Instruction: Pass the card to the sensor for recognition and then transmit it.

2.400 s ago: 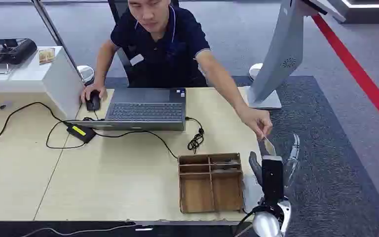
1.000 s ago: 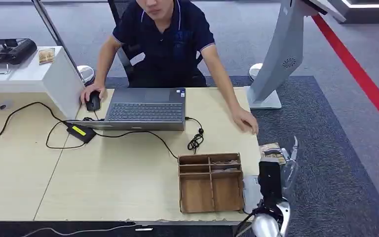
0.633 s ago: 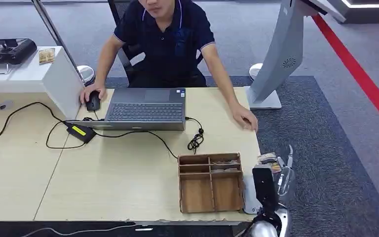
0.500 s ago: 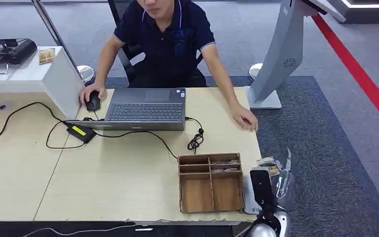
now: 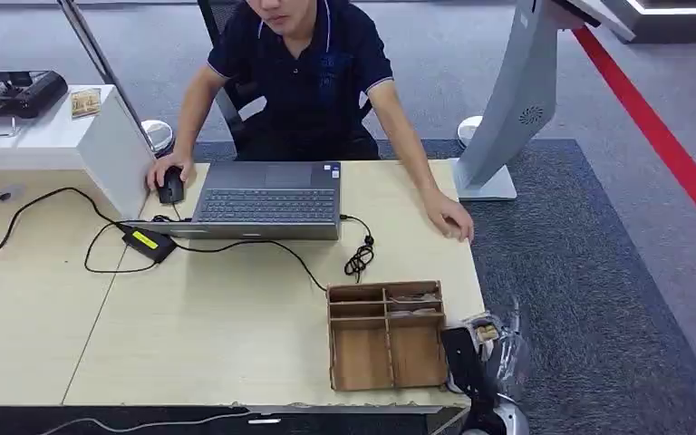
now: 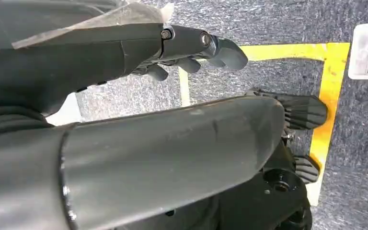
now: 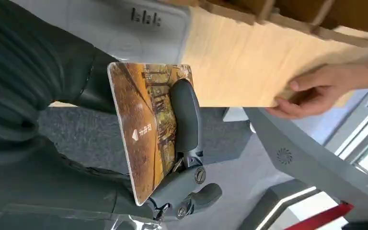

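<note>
My right hand (image 5: 482, 358) is low at the table's front right corner and holds the card (image 5: 484, 330). In the right wrist view the card (image 7: 146, 129) is orange-brown with a printed picture, and the thumb (image 7: 184, 115) presses it against the fingers. Its upper edge lies close to the pale grey sensor (image 7: 124, 24) on the tabletop; I cannot tell whether they touch. My left hand (image 6: 196, 43) hangs by my side over the carpet, fingers loosely extended, holding nothing.
A wooden compartment box (image 5: 387, 333) stands just left of my right hand. A seated person has one hand (image 5: 449, 222) flat on the table (image 5: 236, 317) and one on a mouse (image 5: 170, 186) beside a laptop (image 5: 267, 199). A grey kiosk stand (image 5: 507, 100) rises at the back right.
The person gave the card to my right hand and drew their hand back onto the table. My right hand then came back and down with the card to the table's front right corner.
</note>
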`<move>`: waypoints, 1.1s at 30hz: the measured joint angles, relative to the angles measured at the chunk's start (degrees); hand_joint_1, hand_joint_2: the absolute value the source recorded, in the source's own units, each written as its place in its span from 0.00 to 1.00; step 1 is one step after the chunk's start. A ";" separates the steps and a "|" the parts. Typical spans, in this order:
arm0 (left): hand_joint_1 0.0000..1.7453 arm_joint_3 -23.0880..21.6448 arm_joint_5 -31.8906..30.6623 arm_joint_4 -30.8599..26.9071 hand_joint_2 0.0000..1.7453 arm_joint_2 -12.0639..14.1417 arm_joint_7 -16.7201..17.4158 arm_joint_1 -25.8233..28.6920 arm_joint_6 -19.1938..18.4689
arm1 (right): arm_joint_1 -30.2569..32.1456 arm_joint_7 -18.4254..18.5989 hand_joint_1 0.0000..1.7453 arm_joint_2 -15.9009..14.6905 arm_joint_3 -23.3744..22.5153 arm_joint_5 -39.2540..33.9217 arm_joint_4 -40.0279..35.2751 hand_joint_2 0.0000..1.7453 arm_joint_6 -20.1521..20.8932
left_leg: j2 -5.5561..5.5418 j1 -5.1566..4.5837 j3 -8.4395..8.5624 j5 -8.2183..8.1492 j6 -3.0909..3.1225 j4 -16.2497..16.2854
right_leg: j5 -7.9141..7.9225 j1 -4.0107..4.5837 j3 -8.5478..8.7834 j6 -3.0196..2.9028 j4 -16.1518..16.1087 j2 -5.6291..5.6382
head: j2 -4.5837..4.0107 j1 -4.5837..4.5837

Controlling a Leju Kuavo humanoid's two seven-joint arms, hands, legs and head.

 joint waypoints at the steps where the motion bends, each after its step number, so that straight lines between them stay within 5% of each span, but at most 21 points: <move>1: 0.00 0.00 0.16 0.00 0.00 -0.02 0.00 0.00 0.00 | 0.10 0.22 1.00 -0.07 0.02 0.20 0.33 1.00 0.00 | 0.00 0.00 0.00 0.00 0.00 0.00 | 0.00 0.00 0.00 0.00 0.00 0.00 | 0.00 -0.02; 23: 0.00 0.00 0.37 0.00 0.00 -0.09 0.00 0.02 0.00 | 0.04 0.13 1.00 -0.68 0.52 1.12 5.20 1.00 -0.15 | 0.00 0.00 0.05 0.00 0.00 0.00 | 0.00 0.00 0.04 0.00 0.00 0.00 | 0.00 0.00; 33: 0.00 0.00 -0.26 0.00 0.00 -0.04 0.00 0.02 -0.57 | -0.78 -5.27 1.00 0.07 0.02 0.74 5.18 1.00 -0.17 | 0.00 0.00 0.04 0.00 0.00 0.00 | 0.00 0.00 0.04 0.00 0.02 0.00 | 0.00 0.00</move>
